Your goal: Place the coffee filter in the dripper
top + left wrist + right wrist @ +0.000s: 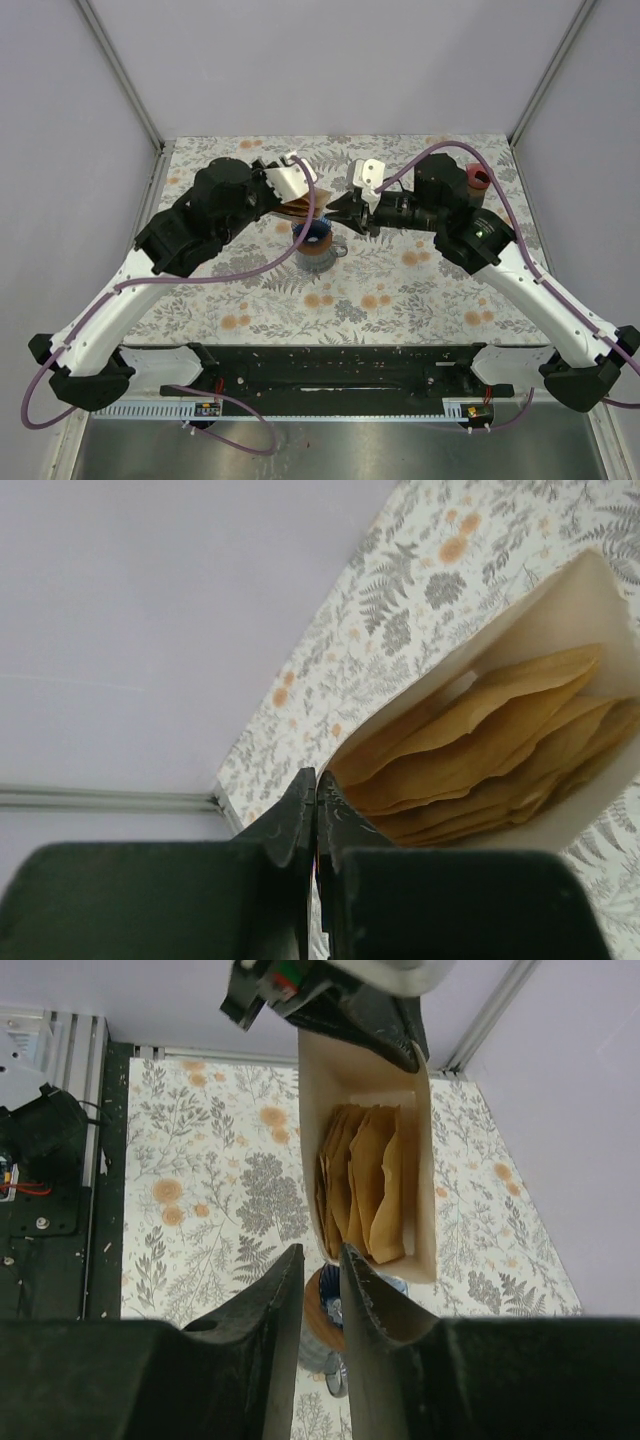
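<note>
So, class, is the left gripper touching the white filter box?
Touching. In the right wrist view the left gripper is clamped over the far end of the filter box; its own wrist view shows shut tips at the box wall.

Quick tally: two arms, left arm [200, 222] and right arm [480, 235], one gripper each, so left gripper [316, 780] and right gripper [322, 1255]. One box [426, 1160], with filters [365, 1185] stacked inside, maybe five or six, too overlapped to count. One dripper [317, 250], one red cup [478, 178].
</note>
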`<state>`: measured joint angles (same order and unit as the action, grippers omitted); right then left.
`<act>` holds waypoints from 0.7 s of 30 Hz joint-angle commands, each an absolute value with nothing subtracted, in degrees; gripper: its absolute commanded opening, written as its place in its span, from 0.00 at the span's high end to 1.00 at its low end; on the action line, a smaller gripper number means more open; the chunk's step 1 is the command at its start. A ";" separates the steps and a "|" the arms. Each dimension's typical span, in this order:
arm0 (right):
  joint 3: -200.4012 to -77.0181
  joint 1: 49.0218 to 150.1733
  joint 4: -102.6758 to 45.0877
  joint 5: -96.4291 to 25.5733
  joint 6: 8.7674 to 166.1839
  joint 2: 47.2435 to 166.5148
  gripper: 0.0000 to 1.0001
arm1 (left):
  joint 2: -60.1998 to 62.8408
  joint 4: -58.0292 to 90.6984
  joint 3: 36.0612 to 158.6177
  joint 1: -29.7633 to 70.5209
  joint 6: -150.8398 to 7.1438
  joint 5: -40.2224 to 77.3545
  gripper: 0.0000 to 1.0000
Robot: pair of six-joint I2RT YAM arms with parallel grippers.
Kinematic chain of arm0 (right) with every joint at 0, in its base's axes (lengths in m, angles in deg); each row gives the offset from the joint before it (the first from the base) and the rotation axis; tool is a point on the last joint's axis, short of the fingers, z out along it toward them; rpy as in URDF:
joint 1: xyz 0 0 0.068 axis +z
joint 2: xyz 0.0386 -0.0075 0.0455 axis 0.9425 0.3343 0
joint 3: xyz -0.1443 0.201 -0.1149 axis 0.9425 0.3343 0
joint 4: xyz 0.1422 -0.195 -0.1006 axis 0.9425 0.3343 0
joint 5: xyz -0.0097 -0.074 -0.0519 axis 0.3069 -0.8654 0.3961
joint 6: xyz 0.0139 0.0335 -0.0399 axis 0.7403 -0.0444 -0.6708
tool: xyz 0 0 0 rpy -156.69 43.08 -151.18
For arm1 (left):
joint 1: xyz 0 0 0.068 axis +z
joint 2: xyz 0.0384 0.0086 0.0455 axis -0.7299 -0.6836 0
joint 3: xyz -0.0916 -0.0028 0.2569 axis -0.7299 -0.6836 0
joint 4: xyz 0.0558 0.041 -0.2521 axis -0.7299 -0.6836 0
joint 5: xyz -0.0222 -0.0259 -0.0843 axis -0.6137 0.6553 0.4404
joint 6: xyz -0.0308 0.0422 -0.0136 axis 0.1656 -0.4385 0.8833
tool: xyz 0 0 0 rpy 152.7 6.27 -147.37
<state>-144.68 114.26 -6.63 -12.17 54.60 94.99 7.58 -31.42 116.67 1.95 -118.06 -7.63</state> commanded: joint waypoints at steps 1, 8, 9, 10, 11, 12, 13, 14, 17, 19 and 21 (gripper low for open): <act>-145.08 114.94 -12.51 -10.46 57.72 95.76 0.72 | 12.91 -15.76 110.09 -1.72 -125.43 -12.72 1.00; -144.55 116.70 -14.18 -13.62 57.72 96.64 0.72 | 13.27 -14.42 109.11 -3.75 -125.97 -14.39 1.00; -144.55 116.88 -14.10 -14.32 57.46 97.07 0.71 | 13.27 -14.25 109.02 -4.01 -125.97 -14.48 1.00; -144.64 117.22 -13.75 -14.94 57.28 97.34 0.71 | 13.36 -14.33 109.02 -4.01 -126.05 -14.48 1.00; -144.64 117.40 -13.48 -15.38 57.02 97.78 0.71 | 13.27 -14.42 109.02 -4.10 -126.05 -14.39 1.00; -144.55 117.58 -13.39 -15.82 56.84 97.95 0.70 | 13.27 -14.42 109.19 -4.19 -125.88 -14.74 1.00; -144.38 117.75 -13.65 -16.34 56.93 98.13 0.69 | 13.27 -14.42 109.19 -4.19 -125.97 -14.83 1.00; -144.11 117.84 -14.27 -17.05 57.02 98.31 0.69 | 13.36 -14.51 109.19 -4.19 -125.88 -14.74 1.00; -144.37 117.84 -15.15 -18.89 57.63 98.66 0.68 | 13.71 -14.42 109.11 -4.27 -125.97 -14.39 1.00; -145.86 117.84 -15.06 -20.56 59.12 99.53 0.65 | 13.88 -14.51 108.84 -4.45 -126.32 -14.39 1.00; -147.44 117.84 -14.54 -21.62 60.09 100.41 0.64 | 14.06 -14.42 108.67 -4.54 -126.23 -14.39 1.00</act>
